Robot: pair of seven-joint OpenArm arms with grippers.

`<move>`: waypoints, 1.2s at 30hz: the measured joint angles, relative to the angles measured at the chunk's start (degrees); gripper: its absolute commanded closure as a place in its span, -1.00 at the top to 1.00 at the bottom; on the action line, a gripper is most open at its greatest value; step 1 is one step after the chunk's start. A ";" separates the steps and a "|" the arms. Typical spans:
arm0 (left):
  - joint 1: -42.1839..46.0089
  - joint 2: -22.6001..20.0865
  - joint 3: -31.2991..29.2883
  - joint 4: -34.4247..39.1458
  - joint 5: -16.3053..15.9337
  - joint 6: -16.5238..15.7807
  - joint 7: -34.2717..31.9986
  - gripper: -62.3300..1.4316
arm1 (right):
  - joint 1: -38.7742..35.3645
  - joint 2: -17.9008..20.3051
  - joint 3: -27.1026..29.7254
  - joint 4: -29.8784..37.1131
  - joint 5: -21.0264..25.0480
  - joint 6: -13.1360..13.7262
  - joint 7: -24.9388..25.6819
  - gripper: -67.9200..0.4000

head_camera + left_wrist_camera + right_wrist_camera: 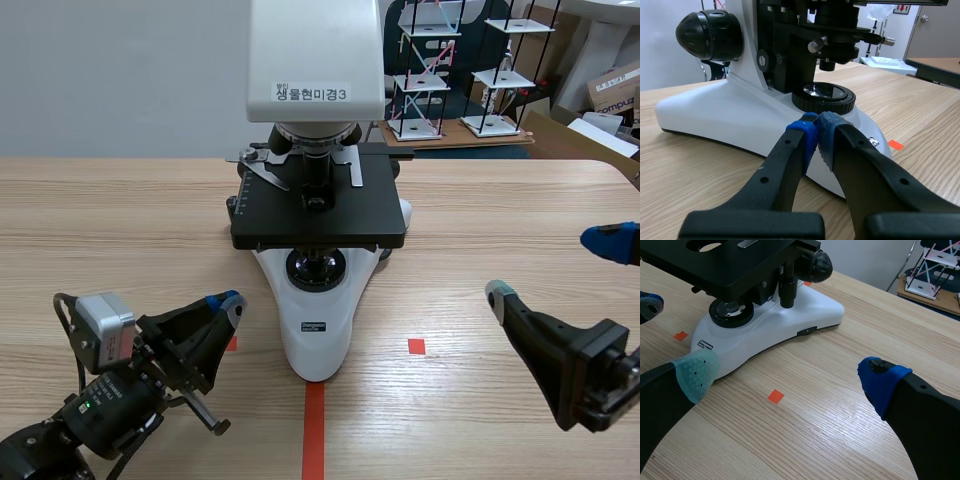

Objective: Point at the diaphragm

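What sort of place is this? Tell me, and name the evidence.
Probably a teaching or research lab: a labelled microscope on a wooden table, with stick-built model towers behind.

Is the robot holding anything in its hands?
Nothing. The left gripper is shut empty by the microscope; the right gripper is open and empty.

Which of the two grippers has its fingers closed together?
The left gripper: its blue pads touch each other, just to the left of the white base of the microscope. The right gripper stands wide open.
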 measured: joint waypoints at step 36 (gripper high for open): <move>0.13 0.00 0.00 0.00 0.02 -0.02 -1.27 -0.90 | 0.00 0.00 0.00 0.00 0.00 0.00 0.02 0.79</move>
